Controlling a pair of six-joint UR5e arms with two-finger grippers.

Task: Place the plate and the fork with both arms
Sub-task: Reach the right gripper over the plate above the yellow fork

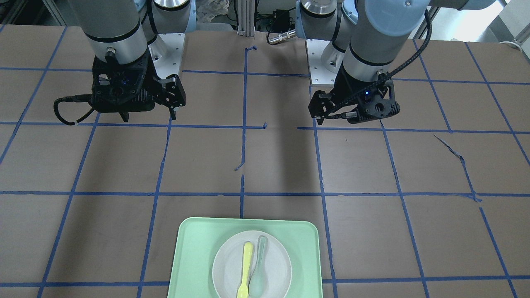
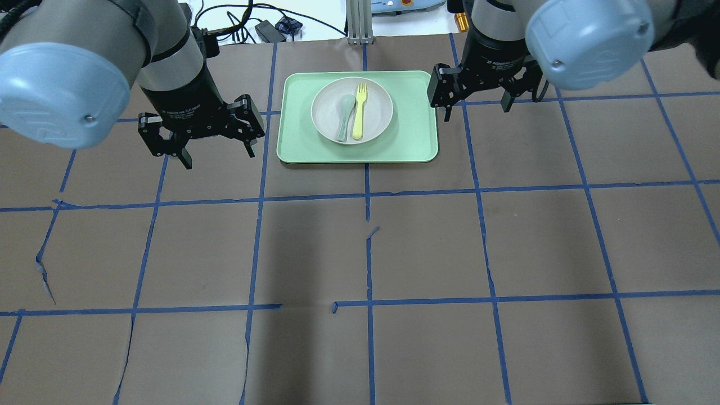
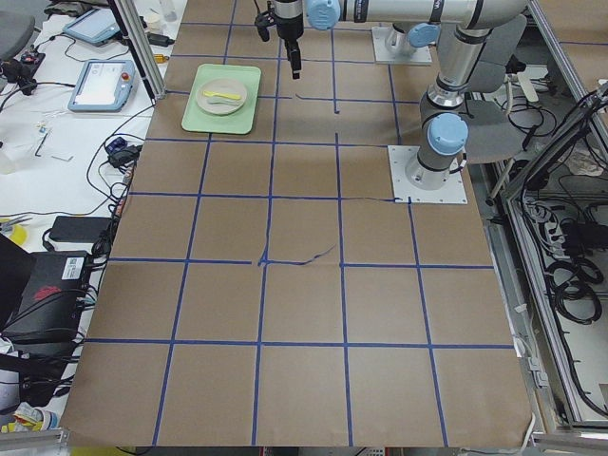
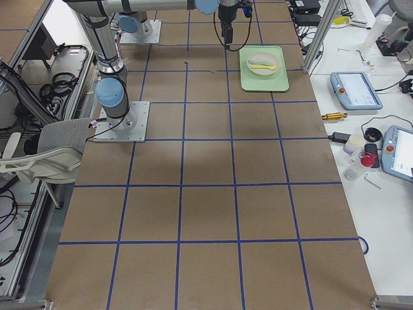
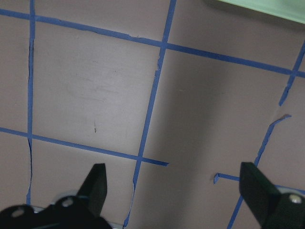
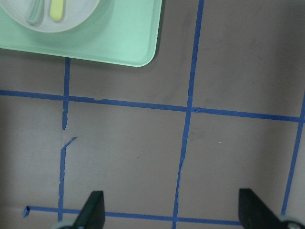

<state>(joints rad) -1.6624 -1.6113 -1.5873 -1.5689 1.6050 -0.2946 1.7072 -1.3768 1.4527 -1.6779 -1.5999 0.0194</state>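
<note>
Nearest the robot, left hand and right hand hang spread above the desk. Beyond, the fork lies on the plate in a tray. Pickup seems unstarted; the right hand must next reach inward, descending.

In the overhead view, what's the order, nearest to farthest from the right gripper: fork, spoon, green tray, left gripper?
1. Green tray, beside the right gripper.
2. Fork, right half of the plate.
3. Spoon, just left of it.
4. Left gripper, across the tray.
</note>
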